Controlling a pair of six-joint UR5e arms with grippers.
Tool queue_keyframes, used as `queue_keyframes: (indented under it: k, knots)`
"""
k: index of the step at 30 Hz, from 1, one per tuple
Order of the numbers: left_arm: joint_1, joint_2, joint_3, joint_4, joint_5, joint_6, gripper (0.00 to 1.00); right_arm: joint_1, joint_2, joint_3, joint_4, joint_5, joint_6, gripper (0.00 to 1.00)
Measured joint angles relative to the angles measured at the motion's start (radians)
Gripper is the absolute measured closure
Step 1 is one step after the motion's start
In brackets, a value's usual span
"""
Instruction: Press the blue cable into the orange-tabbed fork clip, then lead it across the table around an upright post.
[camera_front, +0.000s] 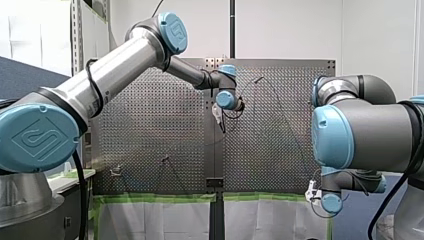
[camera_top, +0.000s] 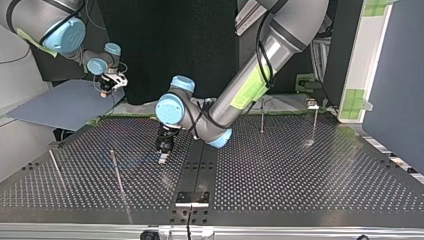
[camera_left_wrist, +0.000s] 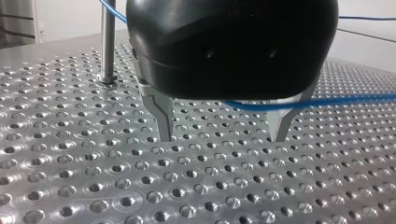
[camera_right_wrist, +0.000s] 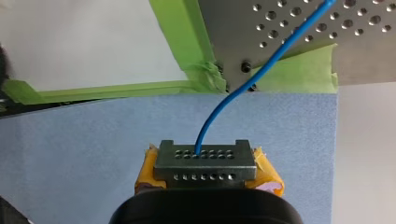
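The thin blue cable (camera_left_wrist: 327, 101) runs crosswise between the metal fingers (camera_left_wrist: 164, 122) of my left gripper (camera_left_wrist: 222, 138), close under its black body. That gripper is open, its tips just above the perforated table (camera_left_wrist: 93, 186), near the table's middle (camera_top: 162, 156). An upright post (camera_left_wrist: 108, 42) stands behind it, with the cable passing it. My right gripper (camera_right_wrist: 205, 169), off the table's corner (camera_top: 107, 86), is shut with yellow pads (camera_right_wrist: 145, 173) on a grey perforated block, and the blue cable (camera_right_wrist: 219, 109) rises from it towards the table. No orange-tabbed clip is recognisable.
Upright posts (camera_top: 261, 116) (camera_top: 315, 122) stand at the top view's right, one with a small clip (camera_top: 311, 103), and two more (camera_top: 117, 172) (camera_top: 56, 170) at its left. A black strip (camera_top: 200, 160) divides the table. A blue board (camera_right_wrist: 93, 140) lies beneath my right gripper; green tape (camera_right_wrist: 182, 42) edges the table.
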Motion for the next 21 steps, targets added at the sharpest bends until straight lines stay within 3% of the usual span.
queue_keyframes:
  k: [12,21]
  knots:
    - [0.001,0.014,0.0,-0.007,0.039,-0.101,0.0,-0.007,0.0,-0.019,0.003,-0.039,-0.003,1.0]
    - [-0.01,0.038,-0.001,-0.069,-0.021,-0.183,0.0,-0.008,0.0,-0.02,0.004,-0.048,-0.004,1.0]
